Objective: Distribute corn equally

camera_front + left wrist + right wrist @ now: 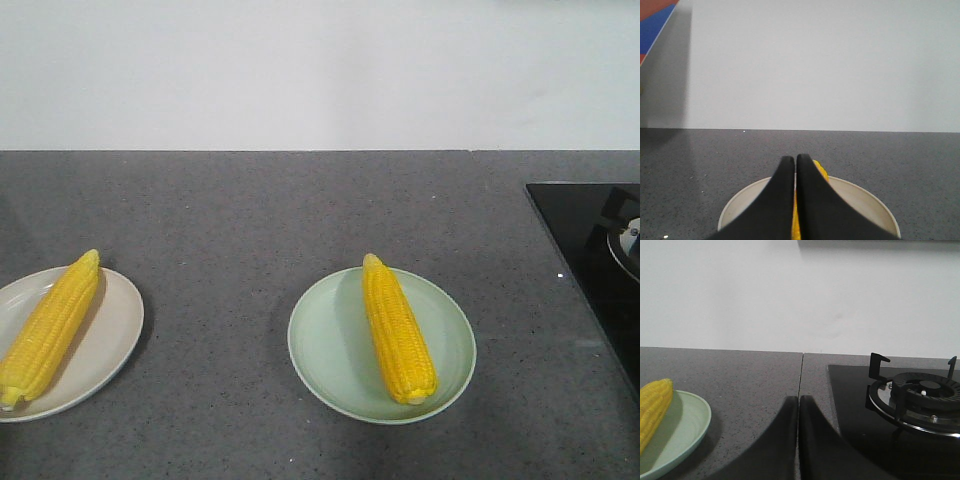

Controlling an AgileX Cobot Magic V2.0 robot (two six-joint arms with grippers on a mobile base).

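Looking across the grey worktop (300,220) from my remote station, I see one corn cob (50,325) lying on the beige plate (115,335) at the left and another cob (398,330) on the pale green plate (330,350) near the middle, so the split appears even. My left tool (796,162) hangs over the beige plate with its black fingers pressed together and nothing between them, a strip of yellow showing beneath. My right tool (798,402) is likewise closed and empty, poised over bare worktop between the green plate and the gas burner (920,395) on the black hob (590,250). The risk I judge now is a careless descent or sweep: the left tool could nudge its cob off the plate, and the right could strike the burner's raised pan supports just beside it.
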